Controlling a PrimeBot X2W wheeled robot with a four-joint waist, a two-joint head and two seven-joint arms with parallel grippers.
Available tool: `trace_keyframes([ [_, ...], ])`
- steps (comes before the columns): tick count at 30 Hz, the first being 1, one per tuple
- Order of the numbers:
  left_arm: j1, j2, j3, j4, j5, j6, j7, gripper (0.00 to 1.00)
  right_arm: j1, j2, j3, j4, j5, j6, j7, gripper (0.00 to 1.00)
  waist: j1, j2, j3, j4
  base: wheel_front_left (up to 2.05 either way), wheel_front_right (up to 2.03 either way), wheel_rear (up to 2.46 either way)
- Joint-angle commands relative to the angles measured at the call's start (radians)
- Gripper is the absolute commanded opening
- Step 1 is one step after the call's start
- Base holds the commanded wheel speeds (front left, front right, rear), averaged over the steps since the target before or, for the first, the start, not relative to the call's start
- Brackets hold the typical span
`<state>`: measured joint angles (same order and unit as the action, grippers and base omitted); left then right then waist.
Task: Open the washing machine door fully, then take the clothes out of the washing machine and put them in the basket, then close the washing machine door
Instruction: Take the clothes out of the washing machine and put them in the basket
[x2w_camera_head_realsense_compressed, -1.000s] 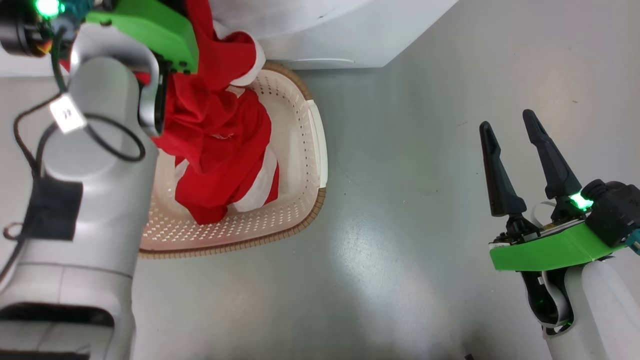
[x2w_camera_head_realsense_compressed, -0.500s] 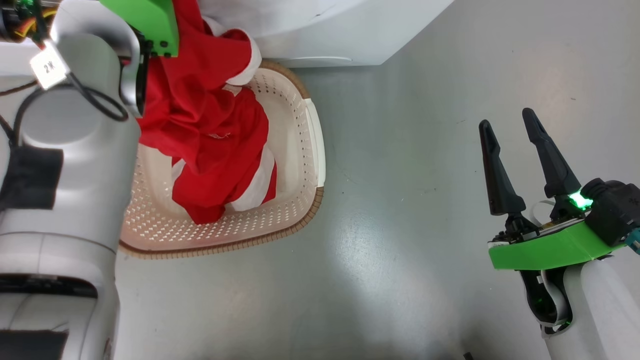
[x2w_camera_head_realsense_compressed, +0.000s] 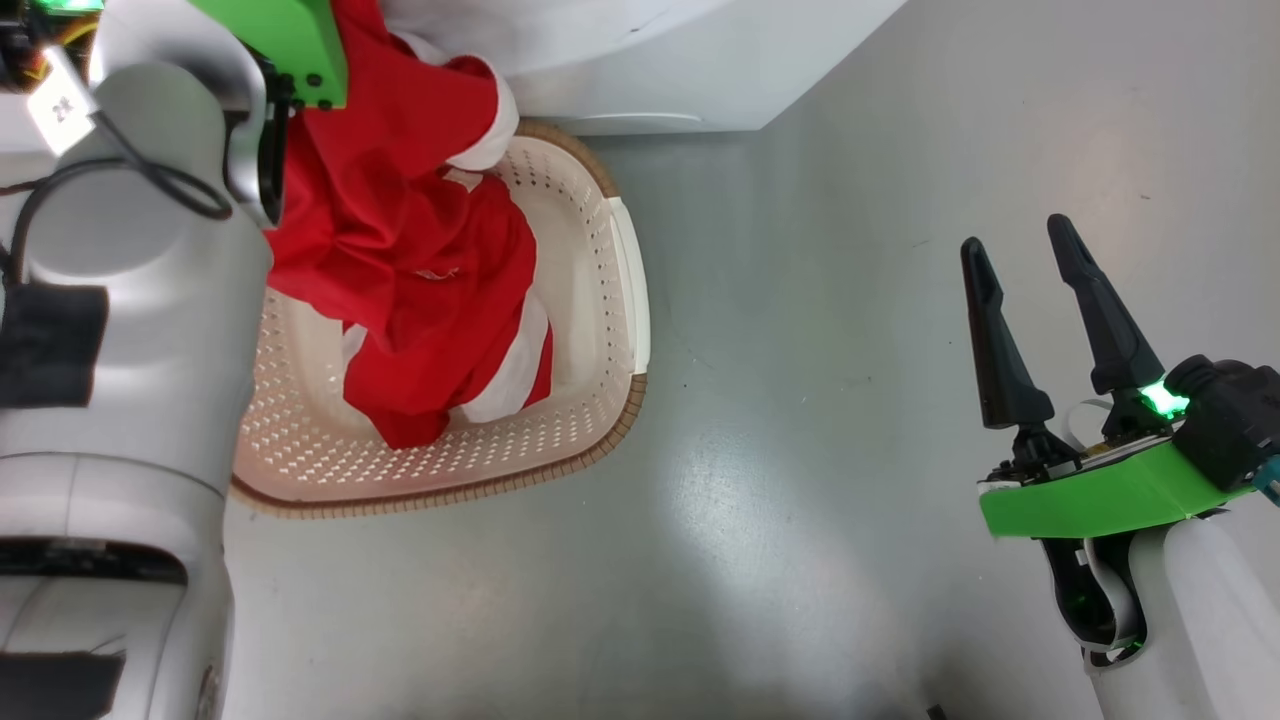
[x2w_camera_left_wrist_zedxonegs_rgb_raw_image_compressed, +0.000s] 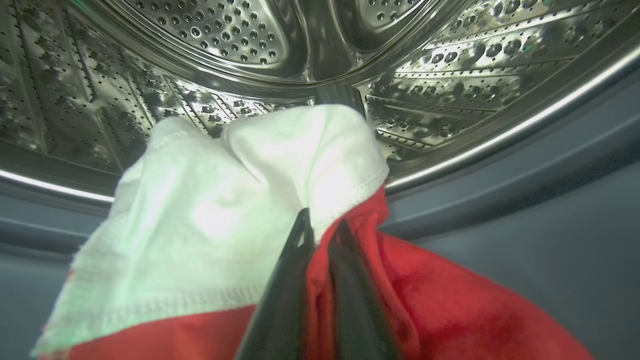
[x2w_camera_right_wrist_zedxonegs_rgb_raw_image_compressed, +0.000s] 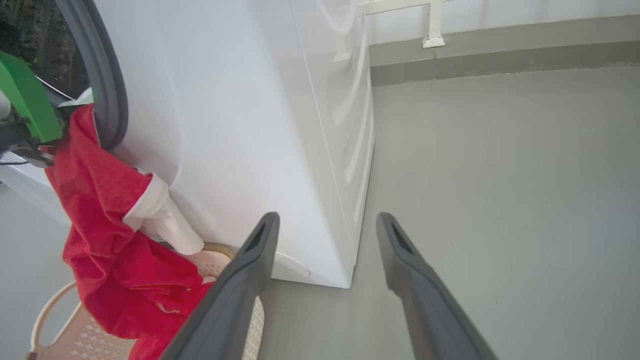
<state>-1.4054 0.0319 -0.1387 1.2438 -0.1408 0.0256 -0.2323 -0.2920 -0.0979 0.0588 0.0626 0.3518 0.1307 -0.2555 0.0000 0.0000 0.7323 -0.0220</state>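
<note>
While a large part of the red and white clothes lies in the cream perforated basket, the upper end of the fabric is draped over the grey rubber seal of the washing machine and hangs down its white front, so the garment makes a bridge from the opening to the basket. The left claw is at this upper end: in the left wrist view its two dark fingers are pressed together on the fabric, just where a white panel meets the red cloth, with the steel drum behind it. I think it grips here because this is the last part inside the mouth of the machine, and pulling it out and lowering it would let the whole garment fall into the basket. The basket stands on the grey floor, touching the foot of the machine below the opening, which makes the way for the cloth short. The right claw hangs well apart over bare floor, its fingers spread wide and holding nothing, probably to keep out of the way. One risk is that the white cuff lands on the rim and not inside.
</note>
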Motion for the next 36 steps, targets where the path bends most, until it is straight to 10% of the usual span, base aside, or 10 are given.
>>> trace_keyframes([
  [1,0.008,0.052,0.019,-0.019,-0.012,-0.003,-0.014,0.00,0.014,0.001,0.017,-0.024,-0.005,0.000,-0.006,1.00,0.0000,0.0000,-0.003,0.002,0.00,0.00,0.00],
  [23,0.662,0.019,0.129,-0.907,-0.068,0.015,-0.029,0.00,0.032,-0.008,0.021,-0.022,-0.010,0.000,-0.006,1.00,0.0000,0.0000,-0.039,0.032,0.00,0.00,0.00],
  [36,0.856,0.018,-0.001,-0.902,-0.162,0.053,-0.029,0.00,0.025,-0.004,0.035,-0.021,-0.006,0.000,-0.006,1.00,0.0000,0.0000,-0.031,0.016,0.00,0.00,0.00],
])
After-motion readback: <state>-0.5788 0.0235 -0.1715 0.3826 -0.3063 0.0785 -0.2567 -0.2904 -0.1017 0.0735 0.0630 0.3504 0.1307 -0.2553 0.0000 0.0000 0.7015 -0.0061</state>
